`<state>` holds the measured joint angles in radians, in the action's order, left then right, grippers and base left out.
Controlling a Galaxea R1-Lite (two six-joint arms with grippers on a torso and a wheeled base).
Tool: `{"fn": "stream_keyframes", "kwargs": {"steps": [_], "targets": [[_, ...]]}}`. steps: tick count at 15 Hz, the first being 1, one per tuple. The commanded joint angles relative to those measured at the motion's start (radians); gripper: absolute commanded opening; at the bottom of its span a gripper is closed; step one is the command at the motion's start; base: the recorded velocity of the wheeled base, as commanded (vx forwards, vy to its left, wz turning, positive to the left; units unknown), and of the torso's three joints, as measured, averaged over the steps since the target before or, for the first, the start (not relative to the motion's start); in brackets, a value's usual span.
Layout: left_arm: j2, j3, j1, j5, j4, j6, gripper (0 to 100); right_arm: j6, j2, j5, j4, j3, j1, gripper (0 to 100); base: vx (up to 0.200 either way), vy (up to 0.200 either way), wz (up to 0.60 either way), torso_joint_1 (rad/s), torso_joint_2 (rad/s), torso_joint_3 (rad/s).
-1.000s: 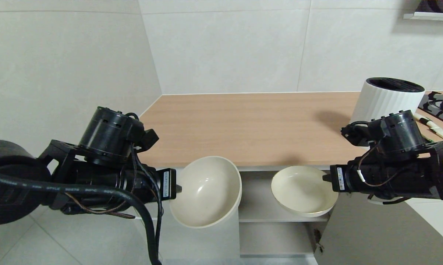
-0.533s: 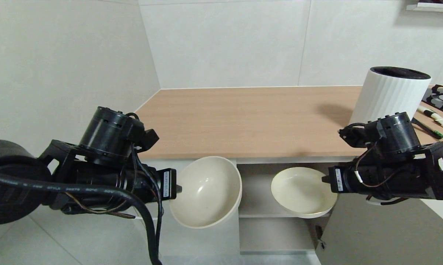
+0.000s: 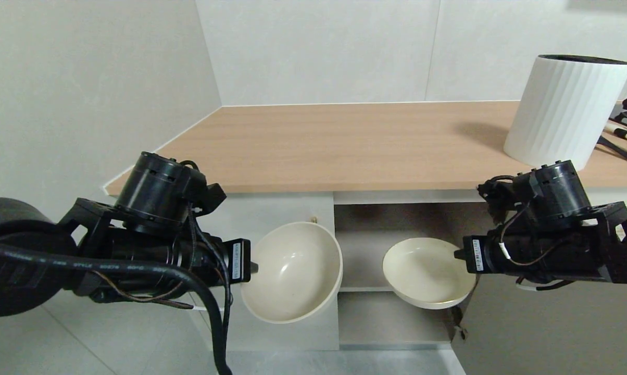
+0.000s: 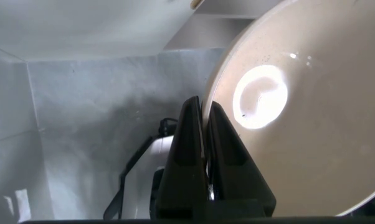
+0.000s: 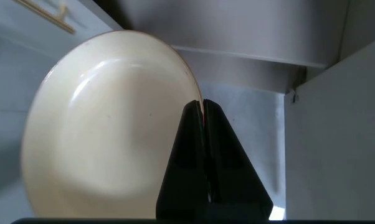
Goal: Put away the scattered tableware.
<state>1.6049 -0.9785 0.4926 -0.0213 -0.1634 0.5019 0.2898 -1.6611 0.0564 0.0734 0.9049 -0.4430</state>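
A deep cream bowl (image 3: 292, 271) hangs tilted in front of the cabinet, with my left gripper (image 3: 252, 267) shut on its rim; the left wrist view shows the black fingers (image 4: 203, 143) pinching the bowl's edge (image 4: 299, 112). A shallower cream bowl (image 3: 425, 271) is held by its rim in my right gripper (image 3: 458, 254), which is shut on it; the right wrist view has the fingers (image 5: 203, 134) clamped over the bowl (image 5: 106, 124). Both bowls hover below the wooden counter (image 3: 345, 140), level with the open cabinet (image 3: 371, 229).
A white ribbed cylinder (image 3: 568, 109) stands on the counter at the right, with utensils (image 3: 623, 140) beside it. The cabinet has a shelf (image 3: 363, 288), a closed left door (image 3: 272, 208) and an open right door (image 3: 527, 333). Tiled floor lies below.
The head camera has dropped lower, so the counter and cylinder sit higher in view and more of the cabinet interior appears. Both grippers keep their bowls in about the same place.
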Motion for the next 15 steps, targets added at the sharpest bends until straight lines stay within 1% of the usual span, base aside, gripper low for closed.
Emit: {"fn": "stream_keyframes", "kwargs": {"steps": [1,5,8,14,15], "targets": [[0.003,0.000,0.000,0.001,-0.001,0.000,0,0.000,-0.006,0.000,0.000,0.000,0.000,0,0.000,0.000,0.00,-0.159,0.46,0.305],[0.003,0.000,0.000,0.000,-0.001,0.000,0,0.000,-0.011,0.000,0.000,0.000,0.001,0,0.000,0.000,0.00,-0.135,0.46,0.316],[0.003,0.000,0.000,0.000,-0.001,0.000,0,0.000,-0.014,0.000,0.000,0.000,0.001,0,0.000,0.000,0.00,-0.076,0.39,0.291],[0.003,0.000,0.000,0.000,-0.002,0.000,0,0.002,-0.042,0.000,0.009,0.009,0.001,0,0.000,0.000,0.00,-0.014,0.05,0.030],[0.003,0.000,0.001,0.000,-0.002,0.000,0,0.002,-0.080,0.000,0.060,0.005,0.006,0,0.000,0.000,0.00,0.000,0.00,0.000]]}}
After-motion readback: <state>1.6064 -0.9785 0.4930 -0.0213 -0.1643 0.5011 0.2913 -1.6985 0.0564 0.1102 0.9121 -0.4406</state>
